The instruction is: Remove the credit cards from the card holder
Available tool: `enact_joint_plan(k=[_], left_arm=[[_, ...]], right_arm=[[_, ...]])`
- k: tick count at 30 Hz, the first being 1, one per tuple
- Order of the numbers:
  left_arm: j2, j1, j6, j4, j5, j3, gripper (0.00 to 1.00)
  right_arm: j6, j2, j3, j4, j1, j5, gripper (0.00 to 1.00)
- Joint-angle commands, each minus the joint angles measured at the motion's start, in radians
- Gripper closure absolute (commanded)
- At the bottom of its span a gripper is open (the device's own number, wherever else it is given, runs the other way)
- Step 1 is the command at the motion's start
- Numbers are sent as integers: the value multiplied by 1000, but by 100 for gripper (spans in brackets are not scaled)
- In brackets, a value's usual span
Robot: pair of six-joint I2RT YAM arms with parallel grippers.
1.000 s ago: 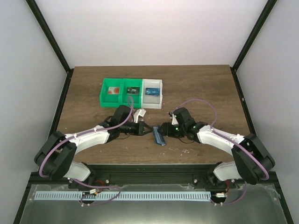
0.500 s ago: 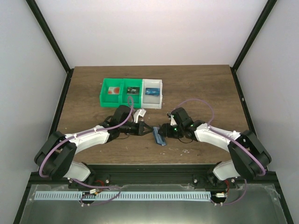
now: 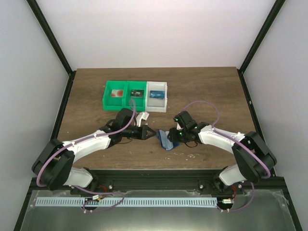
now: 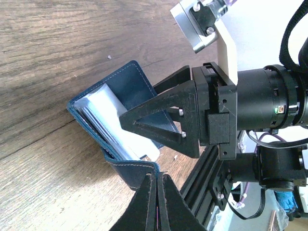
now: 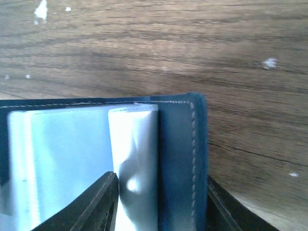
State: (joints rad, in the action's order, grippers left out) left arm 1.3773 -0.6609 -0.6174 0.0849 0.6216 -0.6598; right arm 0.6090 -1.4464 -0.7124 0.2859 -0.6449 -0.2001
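The navy card holder point(image 3: 166, 140) lies open between both arms near the table's front edge. My left gripper point(image 3: 154, 134) is shut on the edge of one navy cover flap point(image 4: 139, 168). The clear pockets point(image 4: 108, 122) fan out above that flap. My right gripper point(image 3: 169, 135) comes in from the right. Its fingers point(image 4: 163, 120) straddle the other cover point(image 5: 183, 159) and a sheaf of clear pockets point(image 5: 134, 154), and its jaws are still part open. I cannot make out any card in the pockets. One red-spotted credit card point(image 3: 114, 94) lies in the green bin.
A green bin point(image 3: 107, 102) and a white bin point(image 3: 158, 109) stand side by side at the back. They also hold a dark card point(image 3: 136, 93) and a blue card point(image 3: 154, 94). The black frame rail point(image 4: 207, 168) runs just past the table's front edge.
My right gripper has moved down onto the card holder and its jaws have narrowed around the cover. The holder now spreads wider. The left gripper keeps its hold.
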Motion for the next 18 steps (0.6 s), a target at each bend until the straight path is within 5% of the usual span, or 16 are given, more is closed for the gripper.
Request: enact_joint_plan(k=[1,12,18], left_arm=[[-30,3,38,-25,-30,-13,100],[-43,3,43,-26,-42,14,100],[-44,4,35,-16,-39,9,100]], right_arm=[[-16,30,-37,78,-7,111,56],[14,87,-99,214,-7,208,49],[25,151,-109,160,-7,47,57]])
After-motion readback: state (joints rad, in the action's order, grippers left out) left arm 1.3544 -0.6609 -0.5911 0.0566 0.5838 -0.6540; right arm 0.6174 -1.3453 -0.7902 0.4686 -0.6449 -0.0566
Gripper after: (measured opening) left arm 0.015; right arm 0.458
